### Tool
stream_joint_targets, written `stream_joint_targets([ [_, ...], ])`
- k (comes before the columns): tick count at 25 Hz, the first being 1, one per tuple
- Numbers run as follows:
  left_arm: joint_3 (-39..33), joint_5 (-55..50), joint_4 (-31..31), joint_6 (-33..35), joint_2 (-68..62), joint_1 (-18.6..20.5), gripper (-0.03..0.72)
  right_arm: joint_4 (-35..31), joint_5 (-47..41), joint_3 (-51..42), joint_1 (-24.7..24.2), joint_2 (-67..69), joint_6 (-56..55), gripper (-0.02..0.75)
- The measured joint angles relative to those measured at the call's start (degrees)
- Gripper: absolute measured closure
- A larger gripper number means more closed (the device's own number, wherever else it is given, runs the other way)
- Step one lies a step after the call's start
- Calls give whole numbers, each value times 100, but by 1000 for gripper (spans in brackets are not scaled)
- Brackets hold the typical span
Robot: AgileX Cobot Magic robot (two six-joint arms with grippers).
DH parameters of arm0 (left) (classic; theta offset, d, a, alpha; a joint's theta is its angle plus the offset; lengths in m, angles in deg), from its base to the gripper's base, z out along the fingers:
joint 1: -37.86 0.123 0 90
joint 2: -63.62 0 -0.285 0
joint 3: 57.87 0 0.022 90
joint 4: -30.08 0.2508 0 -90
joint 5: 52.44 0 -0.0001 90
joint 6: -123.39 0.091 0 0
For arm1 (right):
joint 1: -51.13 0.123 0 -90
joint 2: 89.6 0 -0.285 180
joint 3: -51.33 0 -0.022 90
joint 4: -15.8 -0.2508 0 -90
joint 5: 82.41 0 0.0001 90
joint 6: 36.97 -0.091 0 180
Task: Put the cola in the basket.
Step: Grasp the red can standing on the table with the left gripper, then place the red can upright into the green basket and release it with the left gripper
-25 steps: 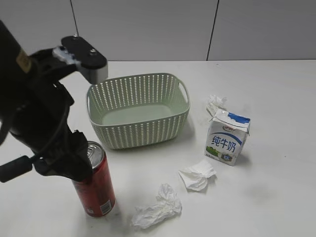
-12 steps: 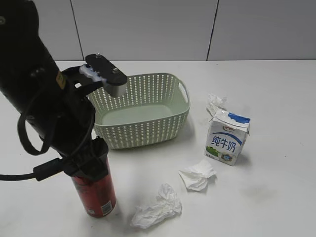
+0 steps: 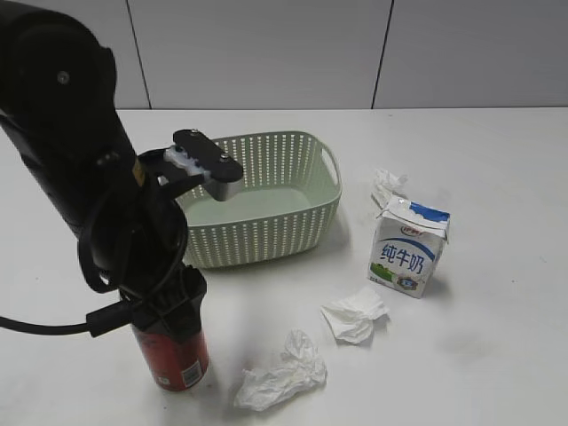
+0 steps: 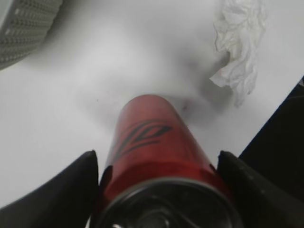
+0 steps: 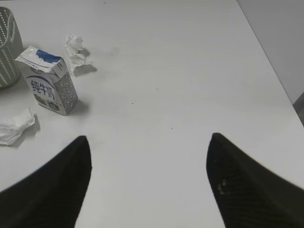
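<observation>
The tall slim red cola can (image 3: 177, 355) stands upright on the white table (image 3: 497, 177), near the front left corner, with the left gripper (image 4: 156, 164) lowered over its top — the black arm hides the lid from the exterior view, so only the lower body and its white label patch show. From the wrist, the two dark fingers (image 4: 71, 187) sit on either side of the can's upper rim, spread and seemingly just clear of it, though whether they touch the metal is hard to make out. The pale green perforated plastic basket (image 3: 293, 226) sits behind the can, its left end blocked by the arm. To the right stand a white-and-blue milk carton (image 3: 408, 247) and three crumpled white tissues (image 3: 355, 315), one right beside the can's base. The right gripper (image 5: 147, 183) hovers apart over bare table, fingers wide, gripping nothing, only the tips in frame.
</observation>
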Motion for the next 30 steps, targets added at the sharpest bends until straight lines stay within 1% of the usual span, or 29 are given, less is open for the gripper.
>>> stream_joint_targets([
  [4, 0, 32, -60, -5, -2, 0, 105, 0, 0, 0, 0, 0, -3, 167],
  [8, 0, 107, -152, -5, -2, 0, 154, 0, 0, 0, 0, 0, -3, 167],
  [18, 0, 83, -158, -5, -2, 0, 154, 0, 0, 0, 0, 0, 3, 167],
  [22, 56, -189, -76, -5, -13, 0, 154, 0, 0, 0, 0, 0, -1, 167],
  [25, 266, -610, 92, -5, -43, 0, 155, 0, 0, 0, 0, 0, -1, 167],
  [30, 1062, -1045, 251, -5, -51, 0, 155, 0, 0, 0, 0, 0, -3, 167],
])
